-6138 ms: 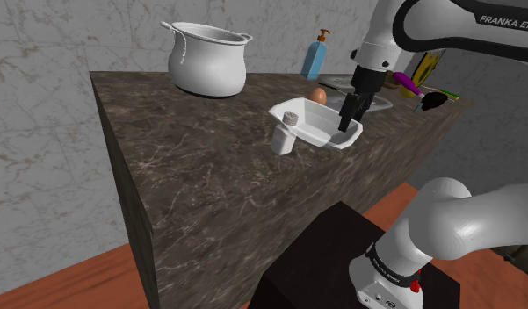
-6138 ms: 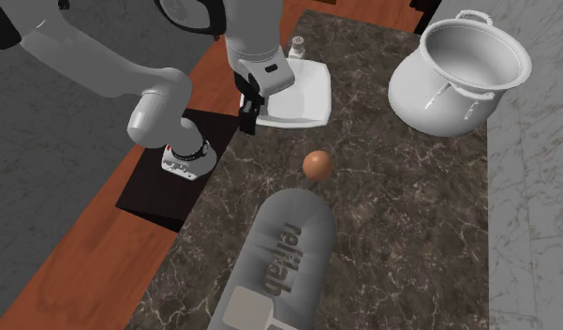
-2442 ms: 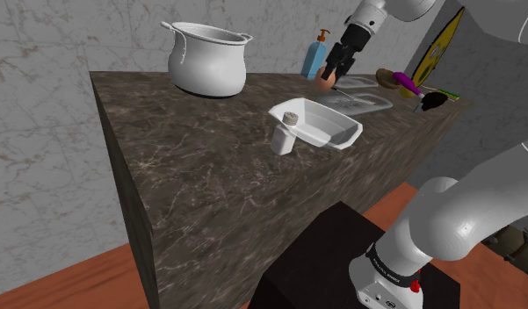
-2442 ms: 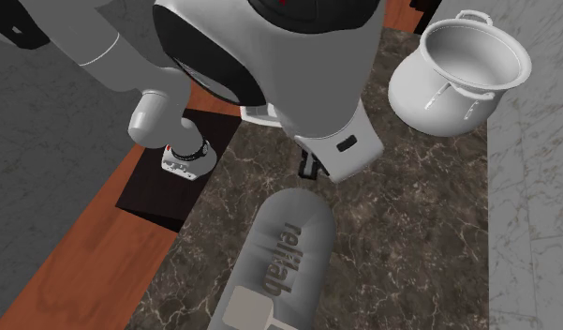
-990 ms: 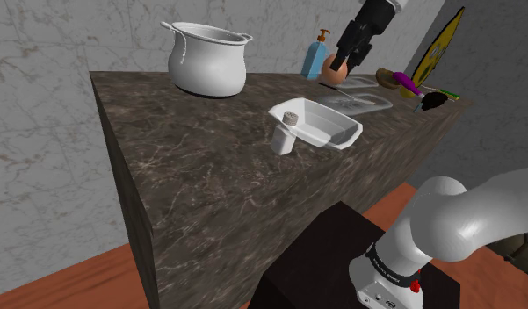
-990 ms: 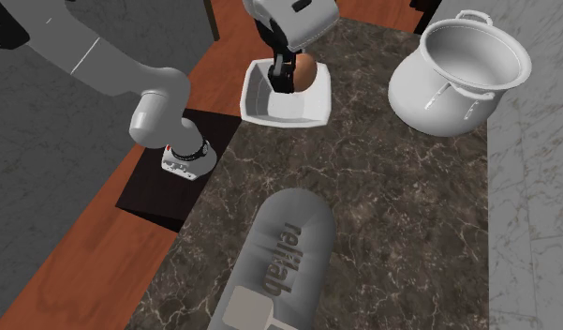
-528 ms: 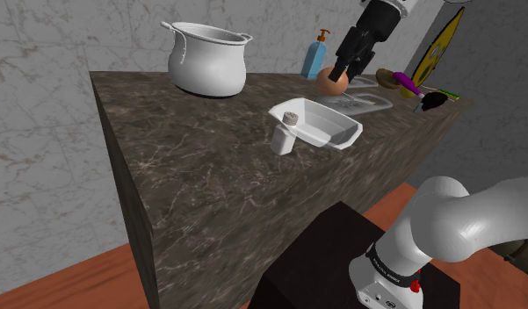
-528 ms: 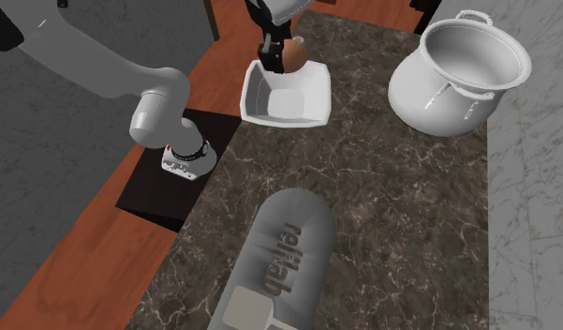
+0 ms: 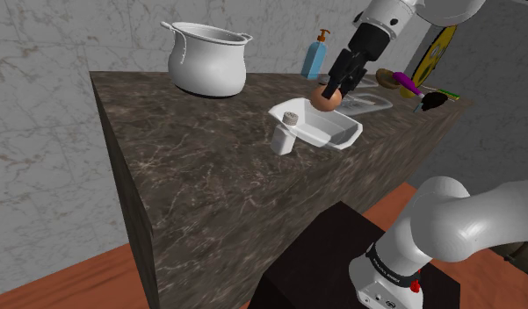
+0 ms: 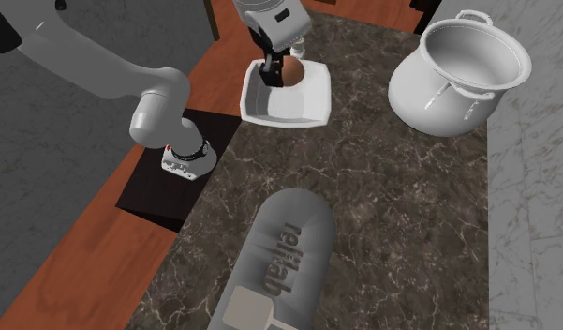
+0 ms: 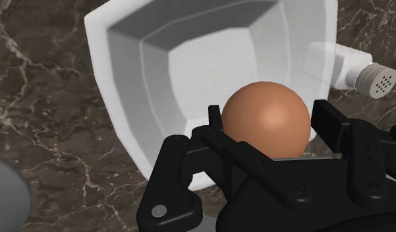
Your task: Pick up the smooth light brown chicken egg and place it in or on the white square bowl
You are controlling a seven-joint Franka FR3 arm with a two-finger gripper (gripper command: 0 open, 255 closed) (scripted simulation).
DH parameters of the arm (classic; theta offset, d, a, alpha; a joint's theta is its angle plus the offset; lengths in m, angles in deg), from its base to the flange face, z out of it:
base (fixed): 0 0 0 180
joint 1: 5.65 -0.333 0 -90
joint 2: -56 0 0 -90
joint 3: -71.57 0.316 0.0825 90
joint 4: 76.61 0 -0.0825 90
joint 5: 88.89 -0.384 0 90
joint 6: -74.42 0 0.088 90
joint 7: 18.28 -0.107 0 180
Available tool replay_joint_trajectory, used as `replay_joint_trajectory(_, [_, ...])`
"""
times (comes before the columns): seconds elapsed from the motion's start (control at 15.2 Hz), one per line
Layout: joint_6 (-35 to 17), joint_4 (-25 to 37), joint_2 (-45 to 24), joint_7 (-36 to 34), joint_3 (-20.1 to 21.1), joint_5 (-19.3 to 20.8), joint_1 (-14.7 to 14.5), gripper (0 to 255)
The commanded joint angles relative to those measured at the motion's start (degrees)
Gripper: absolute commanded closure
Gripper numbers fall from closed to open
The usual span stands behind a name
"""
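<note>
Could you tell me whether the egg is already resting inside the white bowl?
No, the fingers clasp the brown egg in the air above the bowl.

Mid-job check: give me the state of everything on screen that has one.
tool: shut on the egg
egg: clasped, in the air over the bowl
white square bowl: upright, empty
shaker: upright beside the bowl
pot: upright, no lid
blue pump bottle: upright

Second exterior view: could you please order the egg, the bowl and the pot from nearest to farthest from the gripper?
1. The egg, held in the gripper.
2. The bowl, just beneath it.
3. The pot, toward the view's right.
</note>
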Motion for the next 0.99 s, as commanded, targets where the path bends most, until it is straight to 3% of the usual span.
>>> replay_joint_trajectory(0.0, [-1.4,-1.9,0.6,0.4,0.0,0.0,0.1,255])
replay_joint_trajectory(0.66, [-2.9,-4.0,1.1,0.8,0.0,0.0,0.2,255])
replay_joint_trajectory(0.73, [-2.9,-4.0,1.1,0.8,0.0,0.0,0.2,0])
replay_joint_trajectory(0.92, [-2.9,-4.0,1.1,0.8,0.0,0.0,0.2,0])
